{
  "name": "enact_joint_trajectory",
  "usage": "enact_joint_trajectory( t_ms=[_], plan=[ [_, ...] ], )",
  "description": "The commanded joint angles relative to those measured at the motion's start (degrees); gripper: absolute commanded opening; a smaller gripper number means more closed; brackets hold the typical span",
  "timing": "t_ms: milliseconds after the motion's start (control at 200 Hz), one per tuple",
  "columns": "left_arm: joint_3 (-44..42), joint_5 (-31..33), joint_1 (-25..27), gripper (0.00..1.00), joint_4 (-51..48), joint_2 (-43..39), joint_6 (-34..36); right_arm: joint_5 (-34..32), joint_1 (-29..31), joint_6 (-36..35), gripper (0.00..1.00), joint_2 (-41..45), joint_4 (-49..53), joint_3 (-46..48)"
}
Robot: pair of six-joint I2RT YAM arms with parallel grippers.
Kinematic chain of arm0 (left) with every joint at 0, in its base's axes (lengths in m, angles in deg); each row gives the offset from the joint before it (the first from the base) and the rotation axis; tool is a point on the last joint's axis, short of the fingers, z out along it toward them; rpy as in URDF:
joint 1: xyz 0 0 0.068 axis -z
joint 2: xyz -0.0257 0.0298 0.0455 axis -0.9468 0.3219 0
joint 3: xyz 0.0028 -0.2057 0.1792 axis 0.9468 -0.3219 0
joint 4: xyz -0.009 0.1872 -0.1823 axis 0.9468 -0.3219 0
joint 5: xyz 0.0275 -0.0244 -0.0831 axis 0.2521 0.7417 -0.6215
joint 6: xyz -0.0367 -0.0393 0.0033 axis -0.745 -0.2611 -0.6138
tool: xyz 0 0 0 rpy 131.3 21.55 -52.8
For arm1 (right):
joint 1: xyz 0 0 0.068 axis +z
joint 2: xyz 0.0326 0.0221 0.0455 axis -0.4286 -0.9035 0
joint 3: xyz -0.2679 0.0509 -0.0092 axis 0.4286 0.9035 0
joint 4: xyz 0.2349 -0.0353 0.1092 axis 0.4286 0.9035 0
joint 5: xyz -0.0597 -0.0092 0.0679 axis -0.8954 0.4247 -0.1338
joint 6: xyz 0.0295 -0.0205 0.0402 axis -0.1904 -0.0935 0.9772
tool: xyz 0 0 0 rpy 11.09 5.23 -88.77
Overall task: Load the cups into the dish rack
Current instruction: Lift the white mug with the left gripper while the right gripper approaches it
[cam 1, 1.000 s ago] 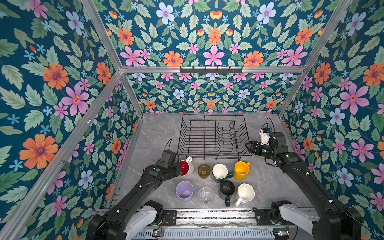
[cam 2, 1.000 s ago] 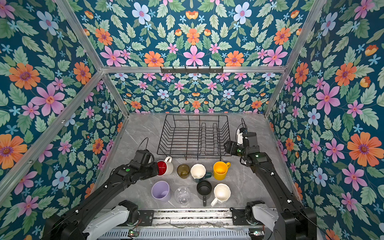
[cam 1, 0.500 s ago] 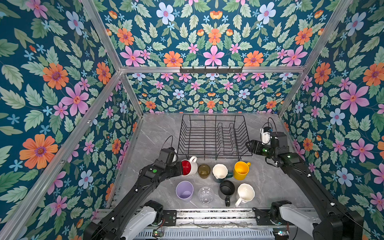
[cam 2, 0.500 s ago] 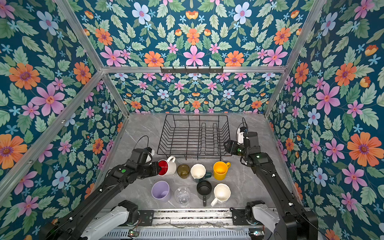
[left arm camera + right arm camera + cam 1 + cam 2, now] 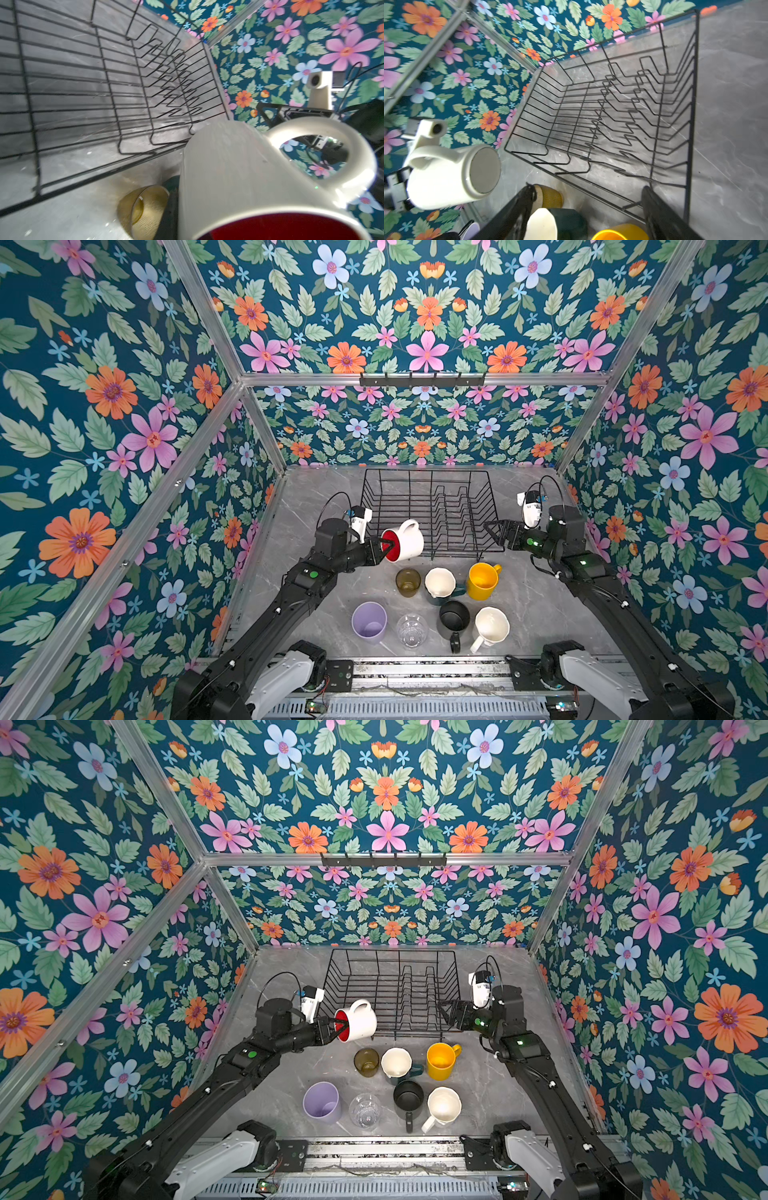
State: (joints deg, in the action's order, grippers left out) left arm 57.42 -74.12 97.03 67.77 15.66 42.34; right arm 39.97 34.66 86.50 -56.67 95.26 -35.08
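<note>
Left tool (image 5: 384, 549) is clamped on the rim of the red-inside white mug (image 5: 405, 541), which it holds on its side in the air at the near-left corner of the dish rack (image 5: 424, 470). Right tool (image 5: 491, 533) hangs jaws apart by the near-right corner. The other seven cups (image 5: 491, 624) stand mouth-up on the worktop (image 5: 332, 497), nearer.

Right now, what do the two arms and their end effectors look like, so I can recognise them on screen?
The left arm and right arm are matte black jointed links rising from white base housings, each bearing a small green light. The left end effector and right end effector are black with tapered fingers; behind each sits a white camera with a looping black cable.
</note>
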Motion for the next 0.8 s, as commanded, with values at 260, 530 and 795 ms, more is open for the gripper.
enact_joint_trajectory(
  t_ms=[260,530,795],
  plan=[
    [0.6,-19.8,0.0,0.0,43.5,12.6,-18.5,19.1,0.0,1.2,0.91,6.9,-21.7,5.0],
    [0.1,-22.7,0.5,0.0,49.4,15.8,-23.5,26.1,0.9,2.6,0.92,4.3,-38.3,6.2],
    [-0.1,-23.5,1.4,0.0,50.9,17.6,-25.8,25.4,12.9,-15.8,0.95,0.1,-26.4,-0.9]
  ],
)
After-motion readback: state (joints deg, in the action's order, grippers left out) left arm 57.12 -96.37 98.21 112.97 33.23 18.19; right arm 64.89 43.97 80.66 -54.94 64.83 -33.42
